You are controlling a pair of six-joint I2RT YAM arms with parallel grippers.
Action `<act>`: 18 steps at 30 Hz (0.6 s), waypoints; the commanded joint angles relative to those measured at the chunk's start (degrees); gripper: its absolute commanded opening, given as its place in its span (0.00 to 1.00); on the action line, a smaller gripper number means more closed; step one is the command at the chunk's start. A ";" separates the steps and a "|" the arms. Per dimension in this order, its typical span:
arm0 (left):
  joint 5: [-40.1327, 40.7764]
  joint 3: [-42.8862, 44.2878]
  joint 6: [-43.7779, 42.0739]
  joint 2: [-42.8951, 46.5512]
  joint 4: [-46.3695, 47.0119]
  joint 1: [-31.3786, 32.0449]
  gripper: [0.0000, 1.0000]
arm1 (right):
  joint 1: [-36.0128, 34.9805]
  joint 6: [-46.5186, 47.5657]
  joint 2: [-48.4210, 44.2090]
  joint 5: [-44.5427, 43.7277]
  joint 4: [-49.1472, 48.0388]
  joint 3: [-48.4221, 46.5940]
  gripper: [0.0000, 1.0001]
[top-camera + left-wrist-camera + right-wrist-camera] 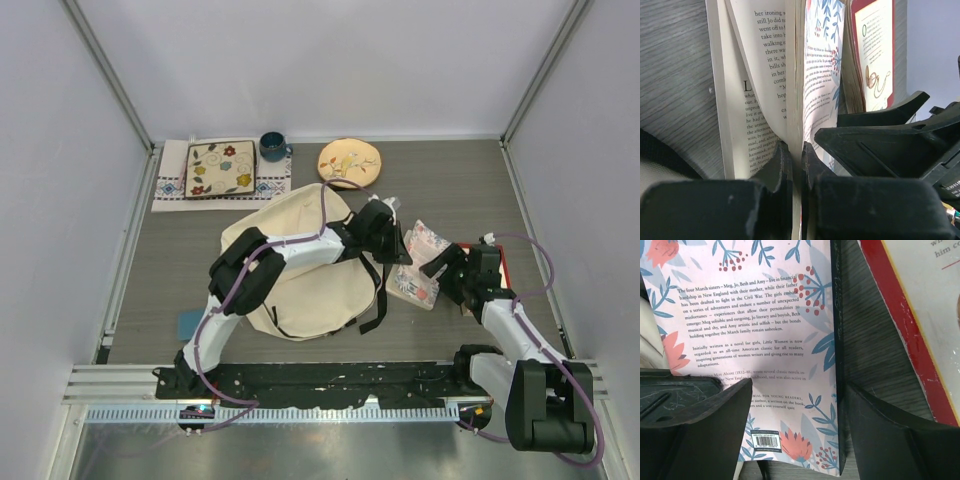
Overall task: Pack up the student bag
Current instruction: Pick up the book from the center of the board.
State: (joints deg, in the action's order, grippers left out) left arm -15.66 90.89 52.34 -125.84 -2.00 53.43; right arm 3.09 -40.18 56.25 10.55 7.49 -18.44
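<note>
Top view: student bag (pixel 300 270), cream soft fabric, slumped flat mid-table with black straps trailing. Its opening is not visible and nothing is seen going in, so packing looks barely begun. Floral paperback (pixel 420 262) lies just right of the bag, beside a red book (pixel 506 262), both outside it. Left gripper (pixel 400 250) is at the paperback's bag-side edge, right gripper (pixel 448 272) at its other side. Back row: round yellowish plate (pixel 348 161), blue mug (pixel 272 147), square patterned tray (pixel 220 168). Left wrist view: jaws pinched together on the paperback's glossy back cover, thin matte pages fanning loose beside it, over the grey wood-grain table (pixel 675 75). Right wrist view: fingers (pixel 695 425) spread apart over the cover, clamping nothing, with the red book's stiff edge beside them. Left to do, likely: lift the paperback, open the bag, load 2 books. The floppy cover may bend under a 1-edge pinch.
</note>
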 commanded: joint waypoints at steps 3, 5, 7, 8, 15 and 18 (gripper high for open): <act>-3.59 -0.89 -0.74 7.44 4.11 2.38 0.00 | -0.81 -2.00 -2.63 5.10 2.53 -2.48 0.85; -3.32 -0.98 -1.88 10.51 3.93 2.12 0.00 | -0.54 -1.92 -4.83 4.40 4.11 -3.45 0.87; -3.24 -1.42 -2.32 12.45 4.02 1.59 0.00 | 0.07 -2.27 -6.67 4.48 4.99 -4.58 0.88; -3.41 -2.12 -2.33 14.38 4.46 1.42 0.00 | 0.16 -2.44 -8.59 4.92 5.95 -4.94 0.88; -4.90 -6.78 -1.45 21.76 8.85 -1.13 0.00 | 0.42 -4.29 -17.13 6.68 10.08 -9.33 0.89; -5.08 -7.92 -1.36 24.66 9.91 -1.83 0.00 | 0.42 -4.73 -18.89 8.25 11.15 -11.18 0.90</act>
State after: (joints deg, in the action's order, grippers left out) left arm -17.17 83.35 50.39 -108.47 -1.63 52.69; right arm 3.25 -43.57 39.44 15.79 16.64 -25.80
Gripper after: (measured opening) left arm 0.050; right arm 0.897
